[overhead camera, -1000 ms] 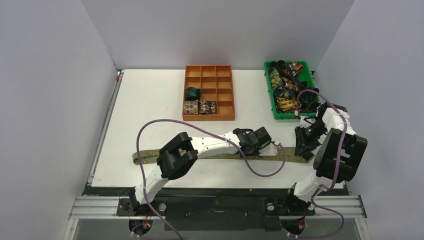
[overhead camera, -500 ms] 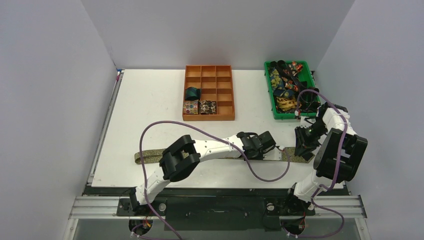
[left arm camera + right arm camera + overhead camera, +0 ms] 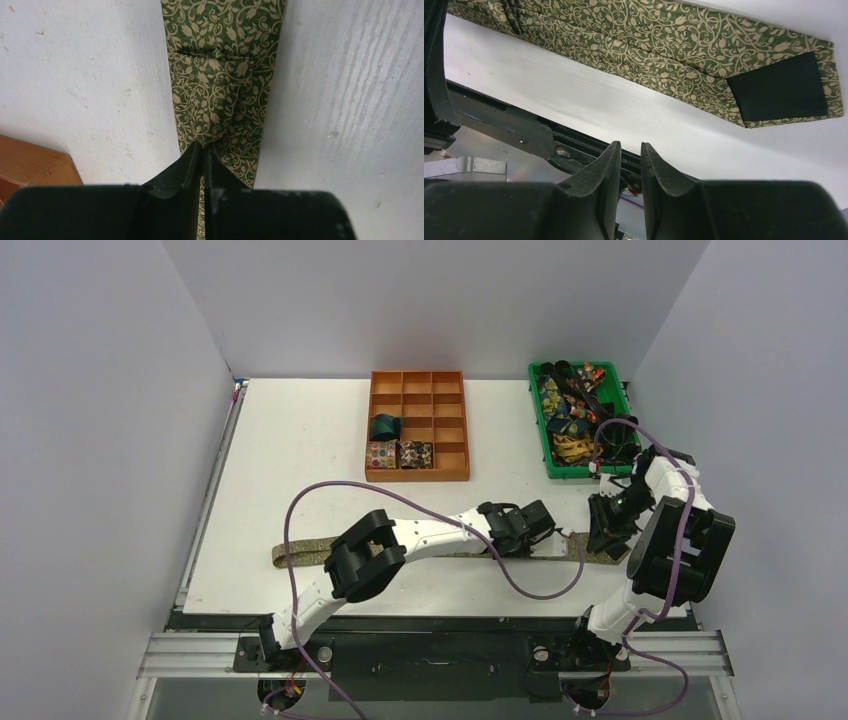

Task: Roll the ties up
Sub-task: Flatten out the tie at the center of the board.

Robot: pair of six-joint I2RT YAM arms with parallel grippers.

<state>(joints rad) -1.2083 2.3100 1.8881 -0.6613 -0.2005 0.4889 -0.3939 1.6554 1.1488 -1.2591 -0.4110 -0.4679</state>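
An olive-green tie with a gold vine pattern [image 3: 300, 552] lies flat along the near part of the table. My left gripper [image 3: 548, 538] is shut on it near its middle; in the left wrist view the jaws [image 3: 205, 150] pinch the fabric [image 3: 220, 75], which runs away from them. My right gripper [image 3: 603, 538] hovers just short of the tie's right end. Its jaws [image 3: 630, 147] stand a narrow gap apart with nothing between them. The tie's wide end [image 3: 649, 40] with its dark lining lies above them in the right wrist view. Three rolled ties sit in the orange tray: teal [image 3: 385, 427], floral [image 3: 380, 454], dark flecked [image 3: 416, 453].
The orange compartment tray [image 3: 418, 476] stands at mid-table; its corner shows in the left wrist view [image 3: 30, 160]. A green bin [image 3: 538, 420] of loose ties [image 3: 570, 410] stands at the back right. Purple cables loop over the arms. The table's near edge is close to both grippers.
My left gripper has moved a little to the right with the tie, and the tie's left end has slid right. The right arm has not moved.
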